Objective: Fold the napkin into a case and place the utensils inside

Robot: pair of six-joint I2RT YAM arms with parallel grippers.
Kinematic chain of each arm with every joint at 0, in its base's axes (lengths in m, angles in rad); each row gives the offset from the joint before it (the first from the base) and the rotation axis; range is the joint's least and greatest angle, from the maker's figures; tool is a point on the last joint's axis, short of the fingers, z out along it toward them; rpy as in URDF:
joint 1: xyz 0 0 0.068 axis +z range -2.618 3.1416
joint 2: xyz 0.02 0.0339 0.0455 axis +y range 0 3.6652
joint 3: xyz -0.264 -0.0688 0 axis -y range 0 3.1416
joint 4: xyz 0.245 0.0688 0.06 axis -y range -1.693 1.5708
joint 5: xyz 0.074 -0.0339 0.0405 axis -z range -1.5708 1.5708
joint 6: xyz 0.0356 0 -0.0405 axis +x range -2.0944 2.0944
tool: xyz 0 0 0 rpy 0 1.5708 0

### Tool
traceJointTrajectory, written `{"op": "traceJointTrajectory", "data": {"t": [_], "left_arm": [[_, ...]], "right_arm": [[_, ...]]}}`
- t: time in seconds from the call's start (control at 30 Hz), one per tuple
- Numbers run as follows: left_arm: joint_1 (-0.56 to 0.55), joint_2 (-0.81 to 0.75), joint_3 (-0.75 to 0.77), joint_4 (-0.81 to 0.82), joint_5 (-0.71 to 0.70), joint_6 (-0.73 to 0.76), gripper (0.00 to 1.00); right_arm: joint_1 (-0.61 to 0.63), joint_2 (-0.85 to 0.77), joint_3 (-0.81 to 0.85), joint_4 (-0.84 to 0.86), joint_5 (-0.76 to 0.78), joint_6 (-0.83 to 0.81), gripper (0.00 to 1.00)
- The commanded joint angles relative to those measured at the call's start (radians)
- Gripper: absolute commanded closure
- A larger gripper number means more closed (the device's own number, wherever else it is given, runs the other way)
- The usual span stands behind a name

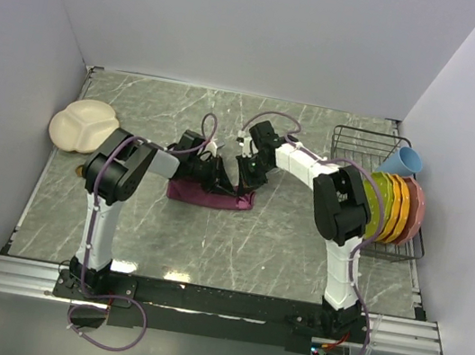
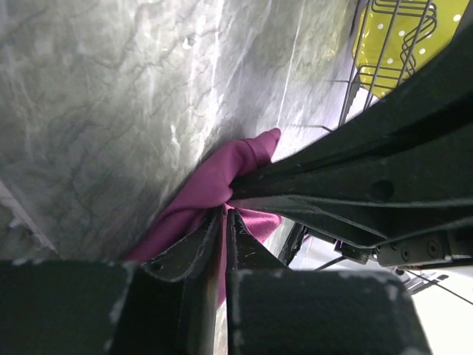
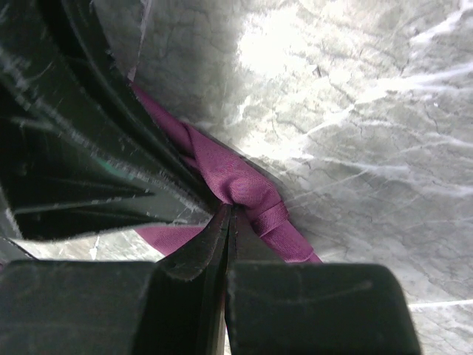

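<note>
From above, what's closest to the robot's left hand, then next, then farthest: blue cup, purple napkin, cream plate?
1. The purple napkin, pinched by the left hand, mid-table.
2. The cream plate, at the left edge.
3. The blue cup, at the wire rack, far right.

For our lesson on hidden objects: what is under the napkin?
Only the marble table shows around the bunched napkin. The cloth lies on it. Whether anything lies beneath its folds cannot be seen.
</note>
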Motion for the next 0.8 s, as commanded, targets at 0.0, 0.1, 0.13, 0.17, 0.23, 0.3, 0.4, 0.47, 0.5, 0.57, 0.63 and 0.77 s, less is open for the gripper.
{"op": "traceJointTrajectory", "data": {"t": [0.0, 0.1, 0.13, 0.17, 0.23, 0.3, 0.4, 0.47, 0.5, 0.57, 0.63, 0.77], "left_arm": [[0.007, -0.106, -0.020, 0.039, 0.023, 0.027, 0.84], [0.027, -0.178, -0.037, -0.036, 0.005, 0.087, 0.75], [0.036, -0.198, -0.046, -0.054, -0.015, 0.099, 0.75], [0.047, -0.228, -0.060, -0.082, -0.021, 0.109, 0.74], [0.079, -0.252, -0.089, -0.126, -0.024, 0.129, 0.69], [0.096, -0.282, -0.092, -0.255, -0.049, 0.227, 0.64], [0.134, -0.342, -0.114, -0.353, -0.083, 0.348, 0.57], [0.168, -0.365, -0.100, -0.424, -0.104, 0.481, 0.55], [0.173, -0.364, -0.057, -0.529, -0.121, 0.547, 0.54], [0.173, -0.351, -0.016, -0.629, -0.129, 0.735, 0.53], [0.173, -0.353, 0.029, -0.701, -0.130, 0.820, 0.51], [0.168, -0.324, 0.081, -0.723, -0.100, 0.968, 0.50]], "right_arm": [[0.003, 0.054, 0.034, -0.029, 0.079, 0.001, 1.00], [0.001, 0.045, 0.024, -0.023, 0.076, -0.001, 1.00], [0.001, 0.039, 0.022, -0.021, 0.074, -0.001, 1.00], [0.001, 0.036, 0.020, -0.018, 0.073, -0.002, 1.00], [0.001, 0.027, 0.020, -0.017, 0.073, -0.004, 1.00], [0.001, 0.022, 0.020, -0.011, 0.069, -0.010, 1.00], [0.003, 0.016, 0.031, -0.011, 0.069, -0.018, 1.00], [0.001, 0.019, 0.034, -0.014, 0.071, -0.022, 1.00], [0.001, 0.021, 0.036, -0.015, 0.069, -0.024, 1.00], [0.001, 0.022, 0.036, -0.015, 0.069, -0.028, 1.00], [0.001, 0.019, 0.031, -0.014, 0.071, -0.034, 1.00], [0.004, 0.011, 0.027, -0.009, 0.069, -0.041, 1.00]]}}
